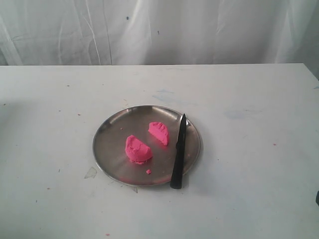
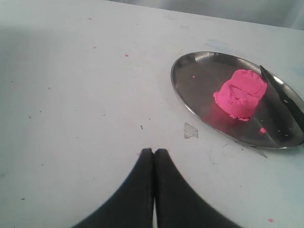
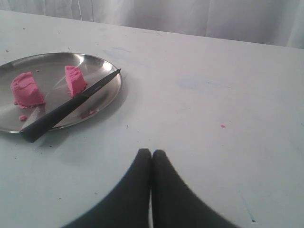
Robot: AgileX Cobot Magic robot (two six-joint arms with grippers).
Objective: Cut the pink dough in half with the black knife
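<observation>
On a white bench [image 1: 239,199] speckled with small marks, the cutting job looks finished: the round steel plate [image 1: 112,137] at the centre of the exterior view carries the pink dough [image 1: 138,149] in two separate pieces rather than one lump, and nothing appears left to do beyond leaving the scene as it lies. The black knife [image 1: 178,155] rests on the plate's right side, released by both arms, its pointed blade aimed toward the far rim and its thicker handle overhanging the near rim and reaching onto the bench. The larger-looking near half sits left of the plate's middle, a rounded dome with a flat cut face; the second half [image 1: 159,133] stands apart from it, farther back and just beside the blade, also showing a flat, slightly ridged cut face. The dough is bright pink and matte, soft enough to have kept tool marks, and the halves look roughly equal, though exact evenness cannot be judged. A tiny pink crumb [image 1: 148,172] lies on the plate near the front half. Neither arm shows in the exterior view; each wrist camera shows its own gripper pulled well clear of the plate over bare bench, the left gripper [image 2: 153,151] and right gripper [image 3: 151,152] alike with fingers pressed together and holding nothing.
</observation>
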